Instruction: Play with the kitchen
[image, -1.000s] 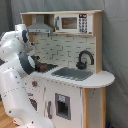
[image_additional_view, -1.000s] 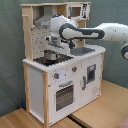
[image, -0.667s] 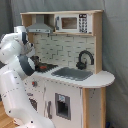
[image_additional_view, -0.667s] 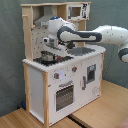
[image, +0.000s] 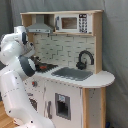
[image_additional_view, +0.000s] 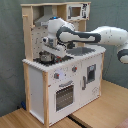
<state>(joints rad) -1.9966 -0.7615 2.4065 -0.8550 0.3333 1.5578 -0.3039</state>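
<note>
The kitchen (image_additional_view: 60, 80) stands upright on the wooden floor; the gripper (image_additional_view: 50, 49) hangs directly over its stovetop (image_additional_view: 47, 60) at the second exterior view's left end of the counter, so the surface lies straight below; finger state cannot be told.

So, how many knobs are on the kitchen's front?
2, in the second exterior view: left knob and right knob, both above the oven door. More may be hidden.
</note>
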